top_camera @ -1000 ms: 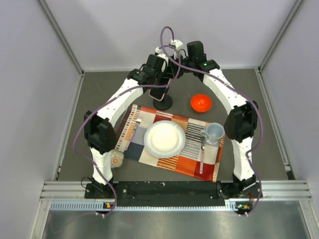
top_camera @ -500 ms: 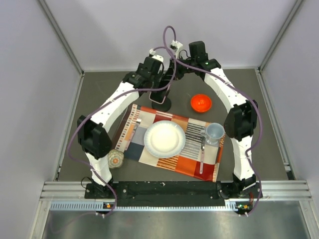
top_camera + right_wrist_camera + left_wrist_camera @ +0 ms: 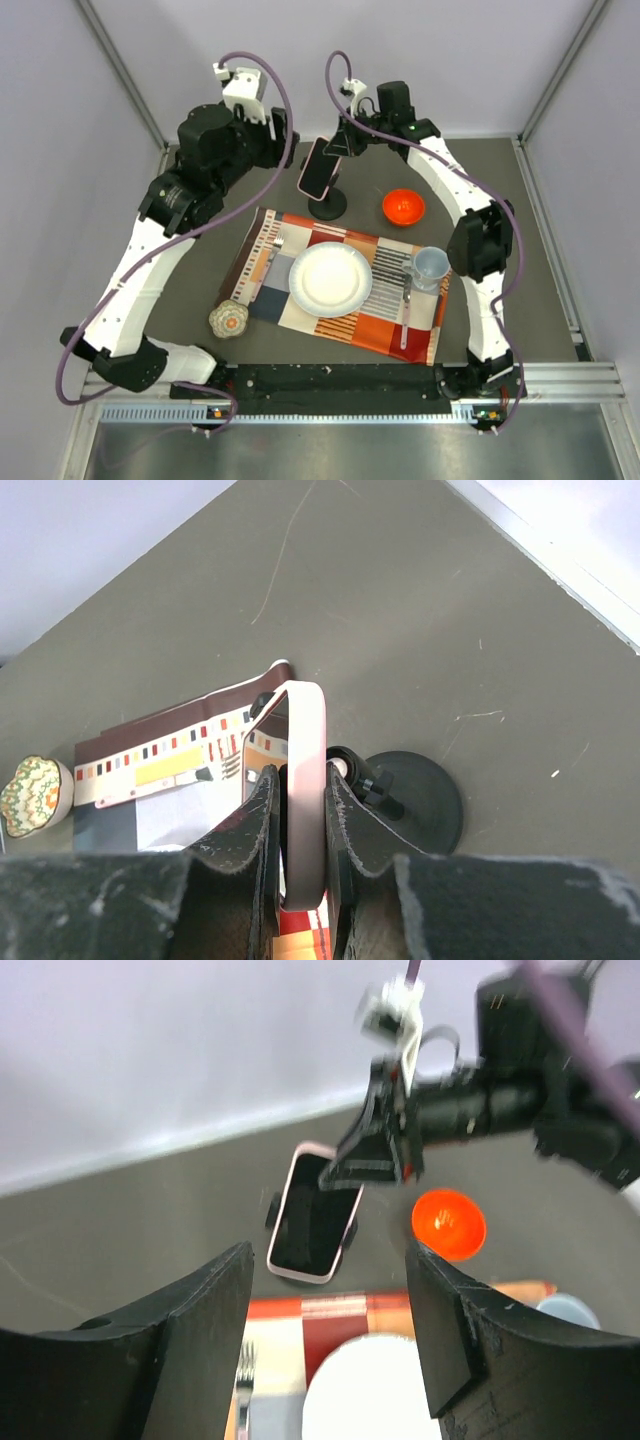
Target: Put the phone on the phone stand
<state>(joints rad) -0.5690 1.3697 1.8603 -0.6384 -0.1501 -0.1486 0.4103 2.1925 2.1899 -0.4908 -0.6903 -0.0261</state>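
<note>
The phone (image 3: 318, 168), black screen with a pale pink edge, stands tilted over the phone stand (image 3: 327, 206), a black disc base with a short upright holder. My right gripper (image 3: 341, 146) is shut on the phone's upper end. In the right wrist view the fingers (image 3: 262, 810) clamp the pink edge of the phone (image 3: 305, 770), whose back sits against the holder above the stand's base (image 3: 425, 798). My left gripper (image 3: 330, 1340) is open and empty, raised to the left and well back from the phone (image 3: 313, 1215).
A striped placemat (image 3: 345, 320) carries a white plate (image 3: 330, 279), a fork (image 3: 272, 255), a spoon (image 3: 405, 315) and a pale mug (image 3: 430, 266). An orange-red bowl (image 3: 403, 206) sits right of the stand. A small patterned bowl (image 3: 228, 319) lies left of the placemat.
My left gripper opened, let go of the phone and swung up and away to the left. The right gripper stayed shut on the phone at the stand.
</note>
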